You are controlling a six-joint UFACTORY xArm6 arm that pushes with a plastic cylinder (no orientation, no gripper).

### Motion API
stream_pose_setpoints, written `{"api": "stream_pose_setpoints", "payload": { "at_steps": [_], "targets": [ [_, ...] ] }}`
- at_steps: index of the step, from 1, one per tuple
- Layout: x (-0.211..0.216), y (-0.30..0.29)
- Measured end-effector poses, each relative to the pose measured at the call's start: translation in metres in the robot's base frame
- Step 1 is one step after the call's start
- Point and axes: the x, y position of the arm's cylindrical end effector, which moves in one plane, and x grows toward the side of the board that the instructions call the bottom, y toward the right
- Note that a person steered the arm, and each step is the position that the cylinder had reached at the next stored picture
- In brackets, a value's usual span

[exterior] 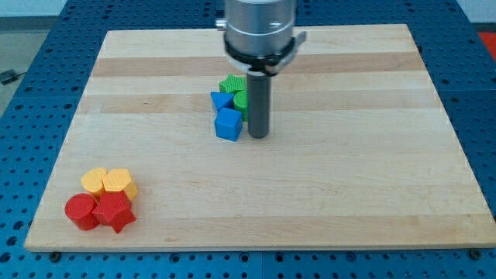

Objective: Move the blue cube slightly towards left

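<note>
With my tip [258, 136] just right of the blue cube [229, 124] and no pincer fitted, push left briefly, sparing the green blocks [235, 91] behind.

I am looking down at a pale wooden board [325, 194] made of glued strips whose grain is running from the view's left to the view's right. It is lying on a blue table surface [31, 116] dotted with rows of small holes, which is showing on every side of the board. Soft, even light is falling across the wood, leaving only faint shadows. At the view's top left corner a grey patch of floor [23, 15] is peeking in.
</note>
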Motion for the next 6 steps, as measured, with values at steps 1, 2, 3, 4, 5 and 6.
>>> {"api": "stream_pose_setpoints", "payload": {
  "at_steps": [1,2,3,4,5,6],
  "targets": [
    [0.000,-0.036],
    [-0.010,-0.069],
    [-0.017,-0.079],
    [-0.006,-0.069],
    [0.003,-0.042],
    [-0.004,-0.018]
  ]
}}
